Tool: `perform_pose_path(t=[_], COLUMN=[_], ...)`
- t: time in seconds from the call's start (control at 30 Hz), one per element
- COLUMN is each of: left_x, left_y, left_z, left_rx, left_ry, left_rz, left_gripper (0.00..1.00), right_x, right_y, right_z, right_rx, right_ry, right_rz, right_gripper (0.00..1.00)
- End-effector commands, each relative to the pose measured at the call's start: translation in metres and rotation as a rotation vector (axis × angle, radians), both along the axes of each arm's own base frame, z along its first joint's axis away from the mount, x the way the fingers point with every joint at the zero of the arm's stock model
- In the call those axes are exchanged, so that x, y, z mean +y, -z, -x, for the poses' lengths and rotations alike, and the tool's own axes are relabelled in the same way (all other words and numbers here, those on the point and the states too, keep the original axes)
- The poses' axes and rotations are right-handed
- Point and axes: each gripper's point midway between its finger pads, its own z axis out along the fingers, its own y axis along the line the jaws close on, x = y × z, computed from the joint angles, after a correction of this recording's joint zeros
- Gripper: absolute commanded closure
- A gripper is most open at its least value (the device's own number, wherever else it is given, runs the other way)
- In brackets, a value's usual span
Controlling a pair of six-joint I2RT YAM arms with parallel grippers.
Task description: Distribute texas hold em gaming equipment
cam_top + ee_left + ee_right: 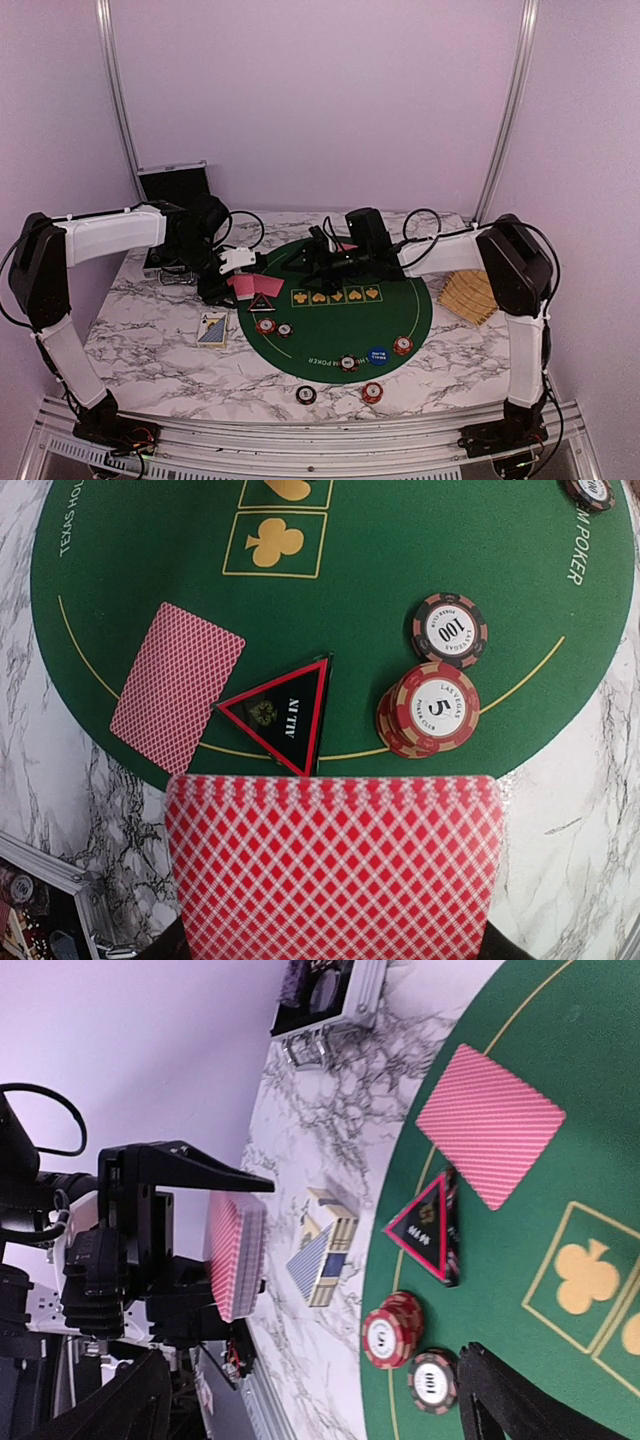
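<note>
The left tool is clamped on a deck of pink-red-backed cards held above the left edge of the green mat. The right tool hangs over the mat with its fingers spread wide and nothing between them. Inside that left edge lie one face-down card, the black triangular marker just beside it, and a chip stack marked 5 near a single 100 chip. The blue button sits at the mat's near edge.
</note>
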Motion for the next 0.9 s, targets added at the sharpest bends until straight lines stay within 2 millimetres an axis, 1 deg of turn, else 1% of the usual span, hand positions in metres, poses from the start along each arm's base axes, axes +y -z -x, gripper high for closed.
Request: perform_pose_path(t=[0.0, 0.13, 0.5, 0.63, 0.87], left_x=[-0.004, -0.006, -0.008, -0.010, -0.015], left_y=[-0.017, -0.018, -0.017, -0.017, -0.021], left_z=[-0.004, -0.004, -0.006, -0.005, -0.005], left_rx=[-0.014, -0.011, -0.004, 0.000, 0.004], left_ry=[-0.008, -0.009, -0.013, -0.012, -0.014], left_rz=[0.034, 0.041, 0.047, 0.050, 0.069], left_gripper=[1.00, 1.00, 1.00, 1.00, 1.00], right_x=[0.024, 0.035, 0.055, 0.061, 0.072], right_y=[-0.004, -0.001, -0.001, 0.001, -0.001], right_z=[0.012, 0.018, 0.028, 0.028, 0.027], right_rx=[0.045, 0.064, 0.087, 0.094, 0.100], right_ry=[-0.061, -0.085, -0.122, -0.129, -0.143], right_rz=[-0.093, -0.113, -0.151, -0.154, -0.174], right_gripper=[0.03, 0.03, 0.04, 0.04, 0.05])
